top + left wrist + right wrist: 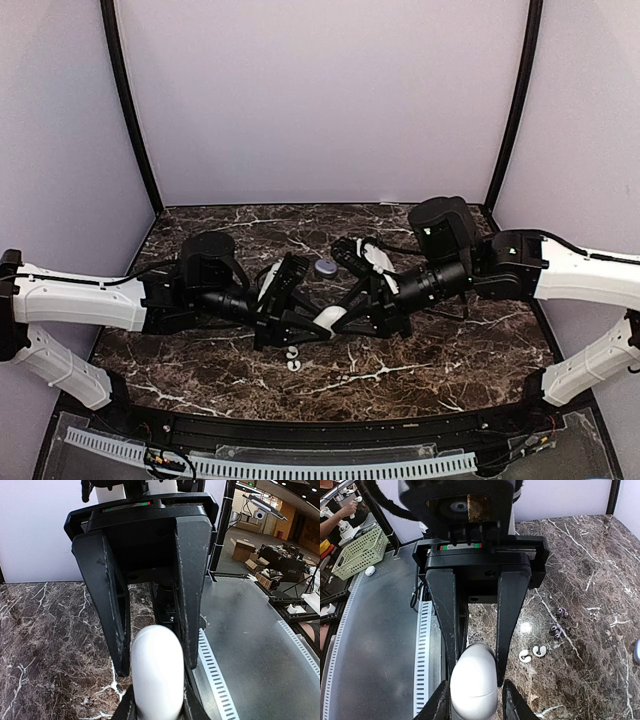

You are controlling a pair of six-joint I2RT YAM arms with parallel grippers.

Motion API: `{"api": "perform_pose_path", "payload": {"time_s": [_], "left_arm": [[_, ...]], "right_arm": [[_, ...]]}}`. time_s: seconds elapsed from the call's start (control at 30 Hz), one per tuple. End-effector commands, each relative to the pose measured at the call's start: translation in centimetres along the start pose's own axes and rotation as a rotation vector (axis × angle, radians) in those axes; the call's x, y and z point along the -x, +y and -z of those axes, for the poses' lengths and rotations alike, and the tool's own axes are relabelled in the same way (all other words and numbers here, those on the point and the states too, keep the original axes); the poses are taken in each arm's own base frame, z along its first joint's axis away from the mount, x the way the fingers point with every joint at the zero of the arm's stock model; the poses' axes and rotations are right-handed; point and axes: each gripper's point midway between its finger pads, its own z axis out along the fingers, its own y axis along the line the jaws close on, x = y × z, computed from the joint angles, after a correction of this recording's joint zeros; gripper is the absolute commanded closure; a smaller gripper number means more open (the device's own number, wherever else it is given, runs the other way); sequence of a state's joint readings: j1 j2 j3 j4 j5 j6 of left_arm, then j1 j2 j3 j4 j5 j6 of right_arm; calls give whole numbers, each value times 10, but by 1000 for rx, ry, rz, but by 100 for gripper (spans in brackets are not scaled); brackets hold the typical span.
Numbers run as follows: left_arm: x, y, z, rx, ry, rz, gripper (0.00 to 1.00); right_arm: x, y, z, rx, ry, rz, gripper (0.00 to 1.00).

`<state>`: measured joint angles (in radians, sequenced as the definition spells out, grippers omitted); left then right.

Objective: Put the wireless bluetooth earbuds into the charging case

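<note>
Dark brown marble bench (200,370), white veins, plain pale walls (320,100) on three sides. Both arms reach in and meet mid-bench.

Left pincer (315,325): jaws narrowed, clamped on one end of a white pebble (331,319), a plain oval thing and the task's case. Left wrist view shows it wedged between the near fingers.

Earbuds (525,655): two tiny white pieces, loose on the bench, side by side and near touching, just on the near side of the joined pincers. Neither is held, neither is in a case.

Charging case (325,268): the white pebble above the bench, between the pincers, held by both. Lid open or shut: can't tell.

Right pincer (347,318): jaws drawn in on the other end of the same white pebble, fingers against its sides. So both arms grip one object, nose to nose, above the bench.

Step judgement: task barely begun, no insertion done, and both pincers are busy with the right item. Next move likely calls for making sure the case's lid is open, then freeing at least one pincer. After that comes a fine pinch on one earbud. The earbuds are tiny and smooth, so slip risk is high. Seating one in its well will need careful alignment.
</note>
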<state>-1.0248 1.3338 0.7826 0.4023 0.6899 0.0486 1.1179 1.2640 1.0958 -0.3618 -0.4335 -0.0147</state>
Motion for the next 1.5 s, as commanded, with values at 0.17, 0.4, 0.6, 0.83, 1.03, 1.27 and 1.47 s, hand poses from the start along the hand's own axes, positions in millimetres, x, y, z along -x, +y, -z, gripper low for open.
{"api": "perform_pose_path", "payload": {"time_s": [0.17, 0.4, 0.6, 0.83, 1.03, 1.27, 1.47], "left_arm": [[17, -2, 1, -1, -33, -20, 99], [17, 3, 7, 57, -34, -18, 60], [22, 6, 13, 103, -53, -31, 33], [19, 15, 13, 146, -35, -24, 35], [22, 24, 20, 223, -39, -36, 35], [27, 35, 31, 291, -58, -43, 35], [26, 44, 35, 339, -56, -33, 35]], "right_arm": [[8, 4, 0, 12, -8, 28, 97], [9, 3, 4, -10, -17, 28, 100], [9, 3, 7, -16, -24, 27, 100], [12, 10, 10, 12, -38, 40, 100], [12, 14, 14, 30, -42, 45, 100], [8, 17, 12, 49, -32, 45, 100], [12, 18, 17, 44, -52, 59, 100]]}}
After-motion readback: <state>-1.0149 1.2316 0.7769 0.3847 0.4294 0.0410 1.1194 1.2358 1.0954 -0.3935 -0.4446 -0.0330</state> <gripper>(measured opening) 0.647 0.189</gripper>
